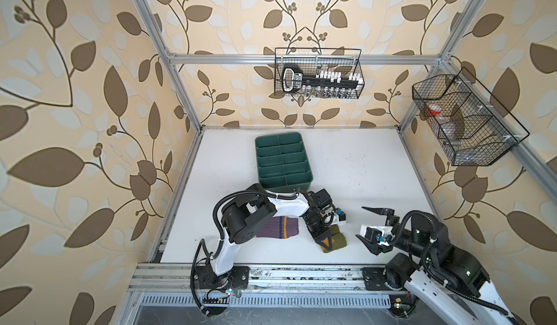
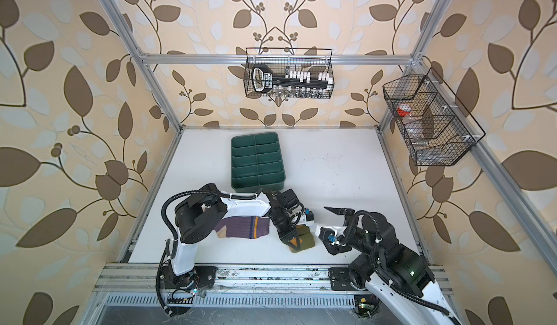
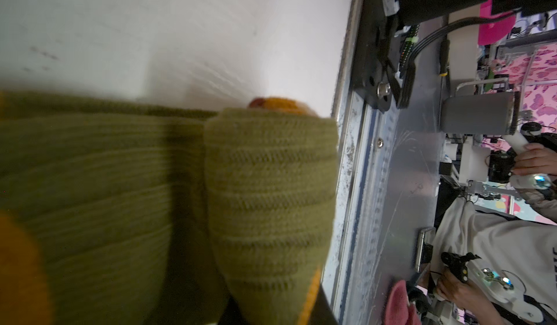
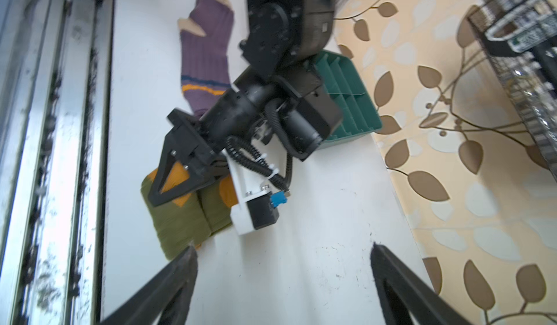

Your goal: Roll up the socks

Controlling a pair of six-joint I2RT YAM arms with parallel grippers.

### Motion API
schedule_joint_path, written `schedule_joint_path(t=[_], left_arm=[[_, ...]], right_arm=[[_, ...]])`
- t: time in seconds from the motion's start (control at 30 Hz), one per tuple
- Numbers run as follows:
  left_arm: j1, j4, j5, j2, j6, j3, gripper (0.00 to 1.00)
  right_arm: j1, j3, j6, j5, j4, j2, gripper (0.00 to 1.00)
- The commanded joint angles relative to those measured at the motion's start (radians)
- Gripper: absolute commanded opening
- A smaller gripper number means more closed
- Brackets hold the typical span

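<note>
The white bench (image 1: 361, 173) is carrying everything, and the dark green divided tray (image 1: 283, 187) is sitting toward its back, with no sock showing in any compartment.

The purple sock (image 1: 277, 229) is lying flat and unrolled near the front edge, left of centre in both top views. Its foot end is passing under the left arm there, while the right wrist view is showing its toe but not its cuff end. It is looking limp, light and ribbed, so it will probably be bunching and skewing unless it is taken across its whole width at the toe.

The olive sock (image 1: 339, 239) is lying just right of it, close to the front rail. It is doubled into a thick fold with mustard patches peeking out. That springy knit will likely be pushing to unfold, so the best hold is probably on the folded edge itself, squeezing all the layers together.

The left pincer (image 1: 326, 243) is pressing down on this fold. Its jaws are standing narrow and appear to be pinching the olive fabric, though the cloth is hiding the lower fingertip.

The right pincer (image 1: 360, 222) is hovering just to the right of the olive sock with its jaws spread wide, gripping nothing.
</note>
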Motion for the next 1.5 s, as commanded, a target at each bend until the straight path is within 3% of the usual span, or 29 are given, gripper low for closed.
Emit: schedule_joint_path(t=[0.0,0.17,0.27,0.37,0.67,0.93,1.0,1.13,1.2,1.3,1.4,1.47], left_arm=[[-0.008,-0.062,-0.119,0.085,-0.019,-0.065,0.00],[-0.005,-0.053,-0.129,0.076,-0.020,-0.078,0.00],[-0.004,-0.051,-0.133,0.070,-0.019,-0.081,0.00],[-0.003,-0.054,-0.138,0.069,-0.014,-0.083,0.00],[-0.004,-0.049,-0.139,0.065,-0.012,-0.086,0.00],[-0.004,-0.057,-0.141,0.054,0.005,-0.090,0.00],[-0.004,-0.058,-0.141,0.052,0.008,-0.089,0.00],[-0.004,-0.066,-0.145,0.044,0.014,-0.085,0.00],[-0.004,-0.065,-0.152,0.032,0.011,-0.084,0.00],[-0.003,-0.065,-0.178,-0.007,0.005,-0.081,0.09],[-0.003,-0.053,-0.213,-0.086,-0.004,-0.078,0.26],[-0.003,-0.061,-0.257,-0.149,0.007,-0.064,0.37]], right_arm=[[0.141,-0.070,-0.088,0.193,-0.100,0.038,0.87],[0.491,-0.180,0.001,0.479,0.050,0.186,0.87],[0.619,-0.227,0.095,0.563,0.169,0.329,0.87],[0.612,-0.242,0.141,0.556,0.268,0.424,0.84],[0.542,-0.275,0.098,0.497,0.384,0.609,0.79],[0.518,-0.319,0.061,0.465,0.431,0.651,0.73],[0.517,-0.323,0.057,0.457,0.438,0.666,0.67],[0.516,-0.322,0.060,0.449,0.442,0.703,0.39],[0.518,-0.321,0.054,0.433,0.434,0.716,0.33],[0.527,-0.324,0.032,0.396,0.407,0.707,0.28],[0.526,-0.323,0.023,0.355,0.381,0.706,0.00],[0.519,-0.321,0.026,0.334,0.369,0.722,0.00]])
